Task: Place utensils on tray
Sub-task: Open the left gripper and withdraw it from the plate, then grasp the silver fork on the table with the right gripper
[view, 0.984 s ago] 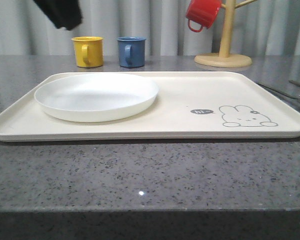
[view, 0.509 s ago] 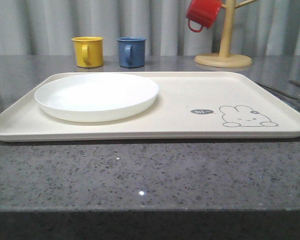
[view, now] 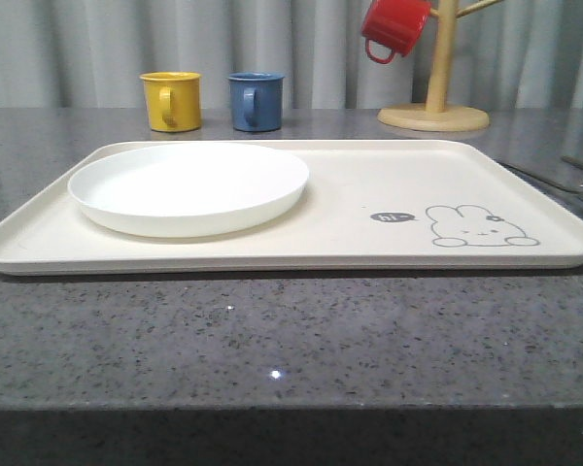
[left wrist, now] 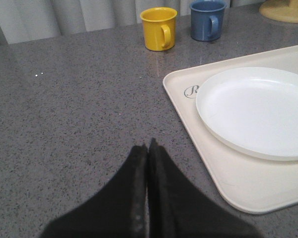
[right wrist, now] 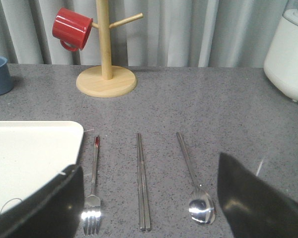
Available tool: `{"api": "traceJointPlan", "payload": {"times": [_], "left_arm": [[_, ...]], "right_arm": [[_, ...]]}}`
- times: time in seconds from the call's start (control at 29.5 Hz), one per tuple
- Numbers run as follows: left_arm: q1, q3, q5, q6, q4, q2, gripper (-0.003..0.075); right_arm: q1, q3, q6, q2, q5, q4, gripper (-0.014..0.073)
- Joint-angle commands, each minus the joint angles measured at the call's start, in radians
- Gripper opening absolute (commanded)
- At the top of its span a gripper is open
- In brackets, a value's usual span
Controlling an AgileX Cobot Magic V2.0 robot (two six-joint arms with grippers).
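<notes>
Looking across the grey speckled counter (view: 272,340) from the front, the cream tray (view: 369,194) spans the middle of the frame, a round white plate (view: 188,187) sitting on its left half and the grey rabbit drawing (view: 481,225) with its "hi" bubble at lower right. At the right edge, past the tray's rim, thin dark slivers of the utensils (view: 564,182) are cut off and too faint to tell apart. A yellow mug (view: 170,100) and a blue mug (view: 255,100) stand in the upper left before pale pleated curtains, and a red mug (view: 395,26) hangs on a wooden mug tree (view: 434,97) at upper right. From the left wrist, the left gripper (left wrist: 148,148) shows at bottom centre over bare counter, its dark fingers pressed together with nothing between them; the tray's corner at right is cut off, its script hidden by the plate after the first letter. From the right wrist, the right gripper (right wrist: 149,193) is spread wide, its blurred fingers in the bottom corners, and between them lie the fork (right wrist: 93,193), chopsticks (right wrist: 142,183) and spoon (right wrist: 194,178), side by side on the counter just beside the tray. A white appliance (right wrist: 288,54) is cropped at upper right.
</notes>
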Motion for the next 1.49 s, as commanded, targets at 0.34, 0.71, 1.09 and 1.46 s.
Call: {"api": "traceJointPlan", "payload": {"times": [0.34, 0.71, 1.09, 1.46], "left_arm": [[-0.008, 0.052, -0.059, -0.013, -0.017, -0.171, -0.0018], [-0.008, 0.052, -0.059, -0.013, -0.017, -0.171, -0.0018], [-0.008, 0.052, -0.059, -0.013, -0.017, -0.171, -0.0018], [-0.008, 0.052, -0.069, -0.013, -0.017, -0.171, -0.0018]], "right_arm": [[-0.006, -0.034, -0.007, 0.011, -0.074, -0.014, 0.0578], [-0.006, -0.034, -0.007, 0.011, -0.075, -0.014, 0.0578], [-0.004, -0.034, -0.007, 0.024, -0.088, 0.033, 0.0576], [0.000, -0.210, -0.021, 0.422, 0.059, 0.037, 0.0361]]}}
